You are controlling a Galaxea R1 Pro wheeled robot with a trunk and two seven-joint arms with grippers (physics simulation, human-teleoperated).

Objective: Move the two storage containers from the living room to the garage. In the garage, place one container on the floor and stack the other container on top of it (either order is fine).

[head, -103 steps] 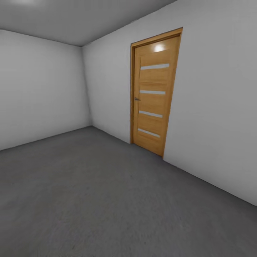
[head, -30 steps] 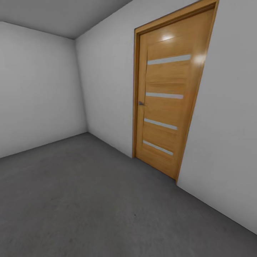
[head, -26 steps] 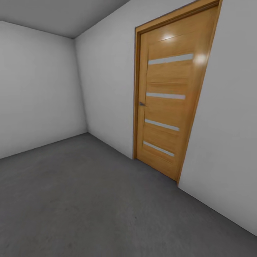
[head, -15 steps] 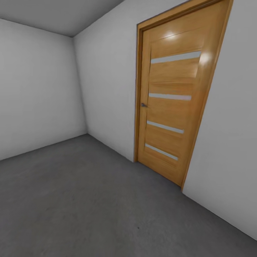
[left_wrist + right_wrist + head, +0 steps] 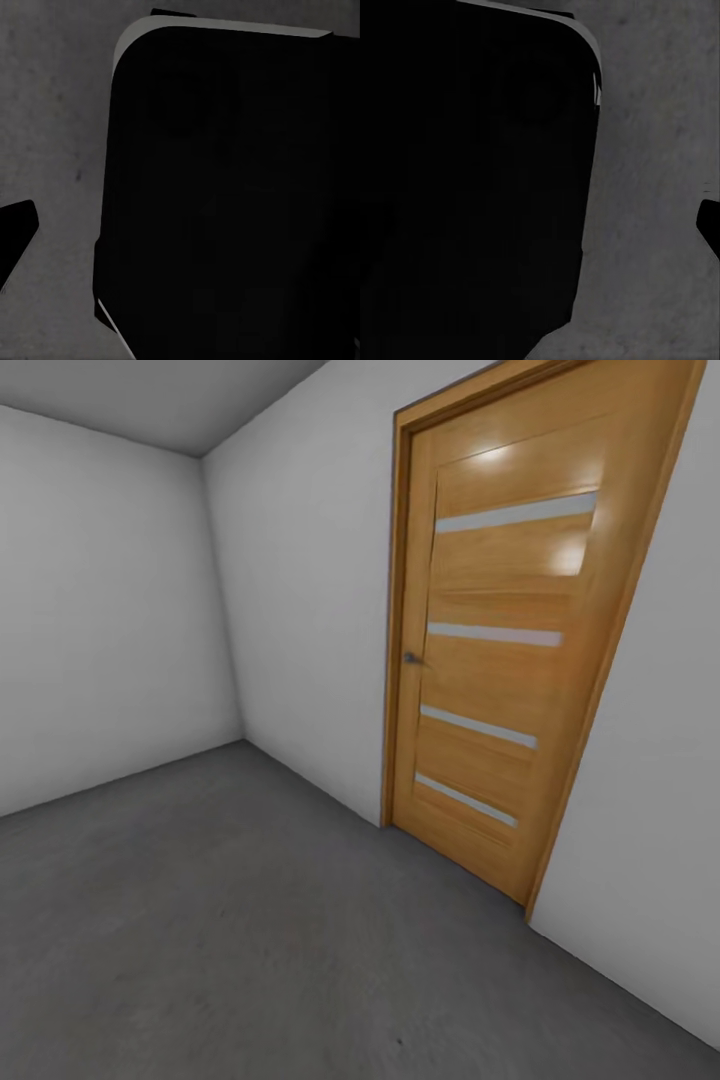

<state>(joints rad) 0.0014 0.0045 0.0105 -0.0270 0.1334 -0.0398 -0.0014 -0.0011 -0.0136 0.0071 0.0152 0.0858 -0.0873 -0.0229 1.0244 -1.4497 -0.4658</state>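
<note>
I am in the garage, with dark grey concrete floor (image 5: 200, 920) ahead and plain white walls around it. The two storage containers are out of view, and so is the living room. In the left wrist view one dark fingertip (image 5: 13, 236) of my left gripper pokes in over the floor (image 5: 52, 112), beside a large black part of the robot's body (image 5: 225, 187). In the right wrist view a dark fingertip (image 5: 711, 225) of my right gripper sits at the picture's edge over the floor (image 5: 660, 150). Nothing is seen held by either one.
A wooden panel door (image 5: 510, 680) with several pale horizontal strips stands shut in the right wall, its small handle (image 5: 411, 658) on the left side. The room's corner (image 5: 215, 610) lies ahead at the left. Open floor stretches toward that corner.
The view has advanced toward the door wall: the door now looks larger and sits further right in the picture. Nothing in the room itself has moved.
</note>
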